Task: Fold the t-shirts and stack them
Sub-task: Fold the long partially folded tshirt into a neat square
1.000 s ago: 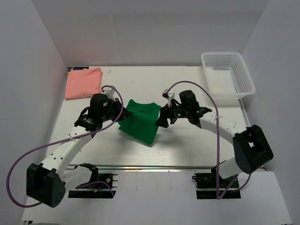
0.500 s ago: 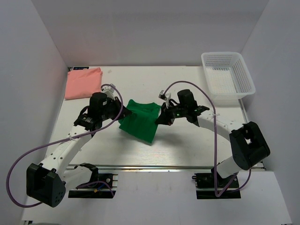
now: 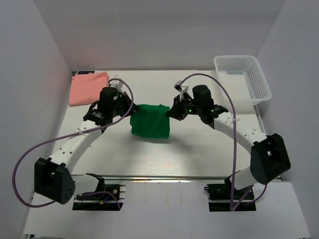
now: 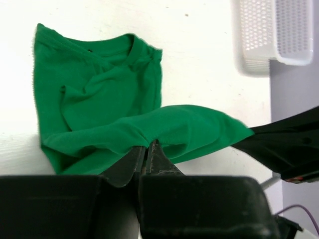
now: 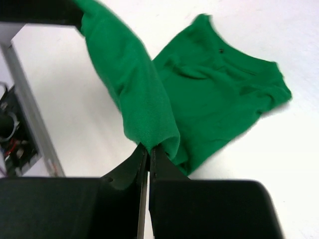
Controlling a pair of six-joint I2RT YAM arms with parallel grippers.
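Observation:
The green t-shirt (image 3: pixel 149 122) hangs stretched between both grippers above the table's middle. My left gripper (image 3: pixel 130 110) is shut on its left edge, and my right gripper (image 3: pixel 169 112) is shut on its right edge. In the left wrist view the held fold (image 4: pixel 189 130) spans across in front of my fingertips (image 4: pixel 147 148), with the rest of the shirt (image 4: pixel 94 94) lying lower on the table. The right wrist view shows the cloth (image 5: pixel 134 84) pinched at my gripper (image 5: pixel 149 148). The pink t-shirt (image 3: pixel 88 87) lies folded at the far left corner.
A white mesh basket (image 3: pixel 242 81) stands at the far right corner, also visible in the left wrist view as the basket (image 4: pixel 271 32). White walls close in the table on three sides. A metal rail (image 3: pixel 164 178) runs along the near edge.
My right gripper has closed on the green shirt's right edge. Both arms have lifted the shirt and carried it away from the near edge, and it now hangs squarer between them.

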